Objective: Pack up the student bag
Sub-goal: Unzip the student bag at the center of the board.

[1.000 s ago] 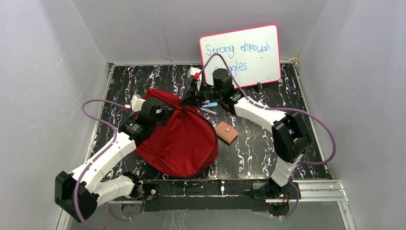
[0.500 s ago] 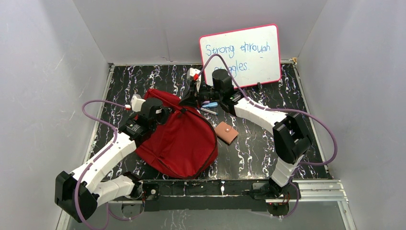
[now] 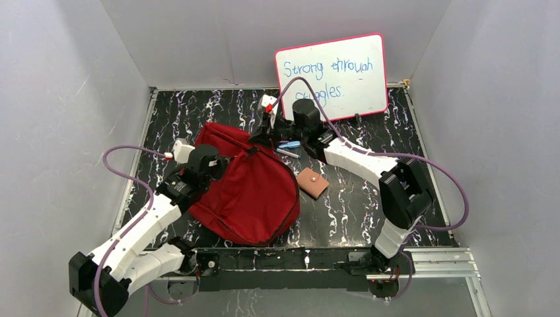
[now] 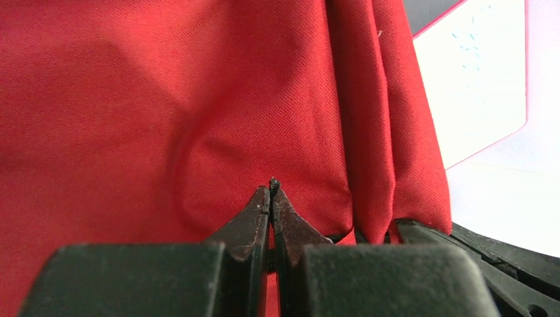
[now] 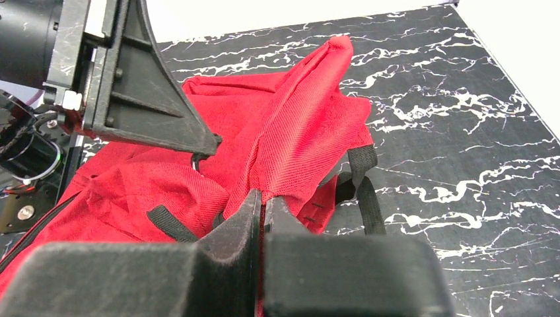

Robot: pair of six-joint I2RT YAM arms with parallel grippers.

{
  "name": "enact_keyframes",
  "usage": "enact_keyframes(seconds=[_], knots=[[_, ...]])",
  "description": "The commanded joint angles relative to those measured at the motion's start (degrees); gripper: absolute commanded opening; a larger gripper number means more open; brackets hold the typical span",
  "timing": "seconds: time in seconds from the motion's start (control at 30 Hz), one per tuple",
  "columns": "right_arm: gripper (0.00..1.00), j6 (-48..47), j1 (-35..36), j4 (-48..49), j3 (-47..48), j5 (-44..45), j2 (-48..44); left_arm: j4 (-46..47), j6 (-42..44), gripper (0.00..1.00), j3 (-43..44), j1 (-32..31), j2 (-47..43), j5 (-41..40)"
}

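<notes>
We judged a slip the main risk. Each pincer held only a thin pinch of the bag (image 3: 254, 191), so a pull to spread its mouth could let the cloth slide out. It could also drag the whole bag into the wallet (image 3: 312, 182) and pens (image 3: 288, 148).

The left pincer (image 4: 272, 191) was shut tight, nipping what looked like a small fold of red cloth. We could not identify a dark speck at its tips. The right pincer (image 5: 262, 201) was also closed, with a ridge of red cloth rising from between its fingers.

The bag lay in front of the whiteboard (image 3: 332, 76) and to its left. The right pincer held the edge nearest the whiteboard, and the left pincer held the upper left flank, farther from it.
</notes>
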Motion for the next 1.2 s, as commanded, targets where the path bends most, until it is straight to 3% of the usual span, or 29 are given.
enact_keyframes(seconds=[0.0,0.37,0.77,1.17], knots=[[0.0,-2.3,0.3,9.3,1.0,3.5,-5.6,-5.8,1.0,0.0,-1.5,0.4,-3.0,-5.1],[0.0,-1.0,0.2,12.5,1.0,11.5,-5.9,-10.5,4.2,0.0,-2.3,0.4,-4.5,-6.5],[0.0,0.0,0.1,7.7,4.5,20.9,-3.1,-17.6,6.7,0.0,-2.1,0.4,-6.7,-8.0],[0.0,0.6,-1.7,3.8,11.4,29.0,7.1,-28.5,4.0,0.0,-1.6,0.4,-10.4,-8.7]])
